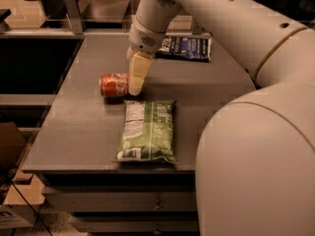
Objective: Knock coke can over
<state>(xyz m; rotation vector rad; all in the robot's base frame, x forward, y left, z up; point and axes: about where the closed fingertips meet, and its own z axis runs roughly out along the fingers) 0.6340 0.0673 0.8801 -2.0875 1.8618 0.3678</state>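
**A:** In the camera view, where is the coke can (113,85)?

**B:** On the grey table (78,132), toward 10 o'clock from the tabletop's middle. It lies on its side, not upright. The green chip bag (146,131) is just beside it at 5 o'clock, and the dark blue bag (186,48) sits well apart at 2 o'clock.

**A:** And the gripper (134,82)?

**B:** It comes down from 12 o'clock and sits at the can's 3 o'clock end, with its pale tip crossing in front of the red wall. I cannot tell whether it is clamped on the can or has let go; the far side is hidden.

**A:** How would you do this step well?

**B:** The can looks down already, so I'd say the job is nearly done. Make sure the can is released and resting on the table, then lift away toward 12 o'clock without dragging it. A sideways brush could send it rolling toward 6 or 12 o'clock.

**A:** Which way does it point?

**B:** Its long axis runs along the 9-to-3 line, roughly parallel to the table's near edge. One rounded end faces 9 o'clock; I cannot tell whether that is the silver top or the base.
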